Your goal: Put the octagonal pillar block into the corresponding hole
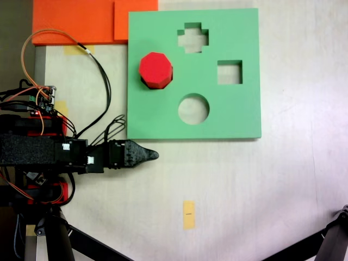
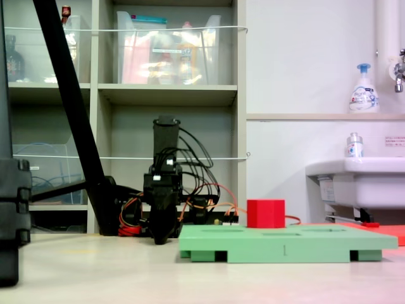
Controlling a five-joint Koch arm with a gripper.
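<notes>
Fixed views from above and from the side agree. Nearest the arm, at the lower left of the top picture, the tool [image 1: 152, 155] rests low over the surface [image 1: 244, 185], holding nothing; its jaws overlap to one dark tip, so I cannot tell how far open it is. Farther up lies the green board [image 1: 239, 109]. On its left part the octagonal pillar block [image 1: 156, 70] stands high, so probably only partly inside the corresponding hole.

Bright red block [image 1: 156, 69] on a plain green board [image 1: 239, 117]; black end effector [image 1: 154, 155]; orange sheets [image 1: 76, 20] at 11 o'clock; pale tabletop [image 1: 272, 185] with a yellow tape mark [image 1: 188, 214]
</notes>
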